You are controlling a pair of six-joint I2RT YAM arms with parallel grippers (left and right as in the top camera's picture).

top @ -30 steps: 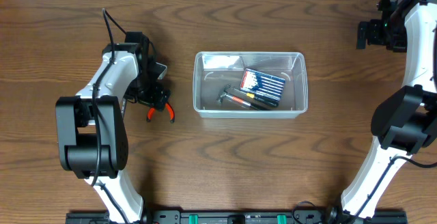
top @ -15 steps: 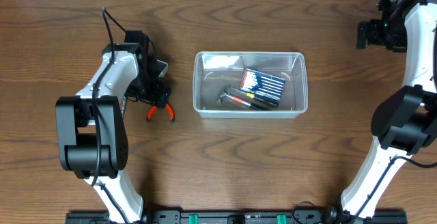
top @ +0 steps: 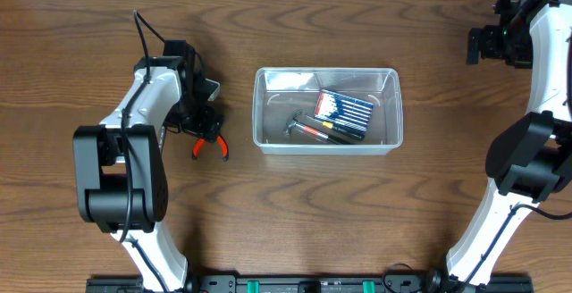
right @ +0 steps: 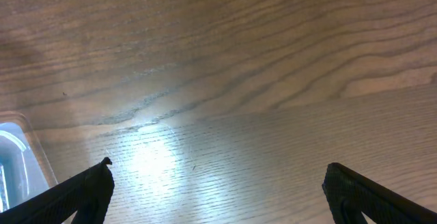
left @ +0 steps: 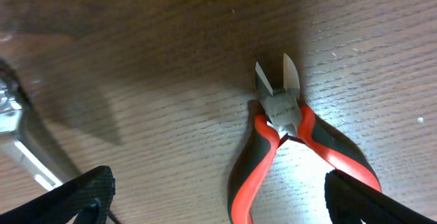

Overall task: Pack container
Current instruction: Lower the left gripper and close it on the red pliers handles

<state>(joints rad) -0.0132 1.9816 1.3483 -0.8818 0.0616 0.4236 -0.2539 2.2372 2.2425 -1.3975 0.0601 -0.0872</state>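
Centre of the wooden table (top: 286,213) sits the container (top: 261,114), a pale grey, cloudy rectangular tub with rounded corners and a thick rim that catches the light. Its long sides run left to right, and it is by far the biggest thing on the table. You cannot look straight through its walls to the wood below. Inside, towards the right half, a blue flat pack (top: 345,106) lies at a slant. Just in front of the pack are a small silver-headed tool (top: 292,125) and a couple of slim tools with red and black handles (top: 335,132); the left end of the tub floor is bare. Over to the left, well apart from the tub, a pair of red-and-black-handled cutters (left: 287,138) lies flat on the wood, blades slightly parted. The left gripper (top: 204,121) hangs right over them with jaws spread wide. In the left wrist view its dark fingertips (left: 85,193) stand either side of the handles, grasping nothing. The right gripper (right: 217,193) is up at the far right corner of the table, a long way from the tub. It is also spread wide and empty over bare wood, with a corner of the pale grey tub just peeking in at the lower left edge of its wrist view.
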